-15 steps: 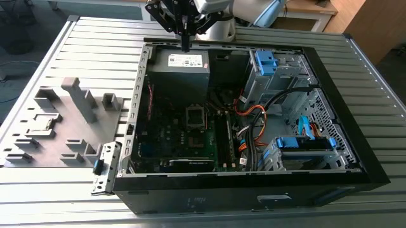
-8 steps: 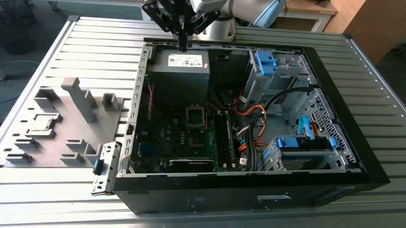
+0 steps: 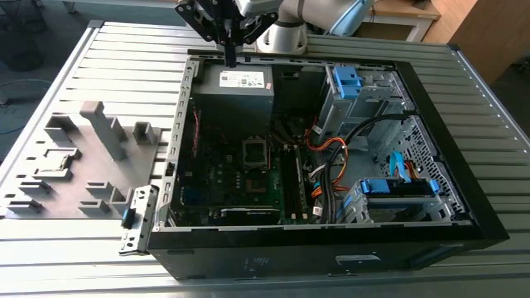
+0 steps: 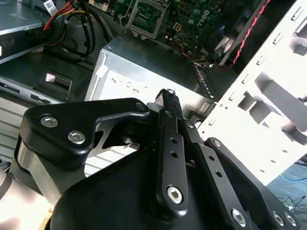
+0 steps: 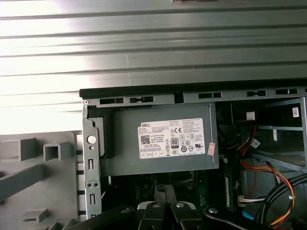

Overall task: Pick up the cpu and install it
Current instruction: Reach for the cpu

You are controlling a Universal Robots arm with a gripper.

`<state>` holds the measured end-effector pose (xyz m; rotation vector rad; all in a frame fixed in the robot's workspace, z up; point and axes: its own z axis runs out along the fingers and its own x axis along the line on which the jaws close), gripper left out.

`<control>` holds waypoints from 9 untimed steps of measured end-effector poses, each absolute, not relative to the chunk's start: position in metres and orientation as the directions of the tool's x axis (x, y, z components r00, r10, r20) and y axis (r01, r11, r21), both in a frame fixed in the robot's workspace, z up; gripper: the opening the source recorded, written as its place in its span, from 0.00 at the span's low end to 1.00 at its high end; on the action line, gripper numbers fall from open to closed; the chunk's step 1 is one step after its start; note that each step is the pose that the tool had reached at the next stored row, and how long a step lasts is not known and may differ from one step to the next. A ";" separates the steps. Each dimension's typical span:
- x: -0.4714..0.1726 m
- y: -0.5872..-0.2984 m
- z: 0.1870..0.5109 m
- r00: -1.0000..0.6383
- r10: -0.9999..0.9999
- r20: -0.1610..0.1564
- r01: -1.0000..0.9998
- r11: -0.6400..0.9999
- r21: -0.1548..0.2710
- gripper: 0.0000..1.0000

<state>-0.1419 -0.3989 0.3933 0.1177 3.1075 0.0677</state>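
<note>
Fingers (image 4: 170, 143) of mine, slim black bars, are pressed flat together, nothing seen between them. My gripper (image 3: 229, 60) hangs over the boxy grey power supply (image 3: 233, 93). A small flat square, seemingly the cpu (image 3: 59, 162), lies in a shallow recess of the matte grey tray (image 3: 91, 169), outside the black case (image 3: 331, 251).

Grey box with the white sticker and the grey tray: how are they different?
The grey box sits inside the computer case; the grey tray lies outside it on the table. The box is smooth-sided with a label; the tray has upright blocks and slots, no label. Both are grey.
</note>
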 end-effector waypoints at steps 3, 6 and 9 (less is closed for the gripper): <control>-0.148 -0.399 0.393 -0.997 0.076 -0.032 0.075 0.996 0.045 0.11; -0.154 -0.399 0.393 -0.997 0.076 -0.034 0.075 0.996 0.045 0.11; -0.160 -0.399 0.393 -0.996 0.076 -0.037 0.074 0.996 0.045 0.11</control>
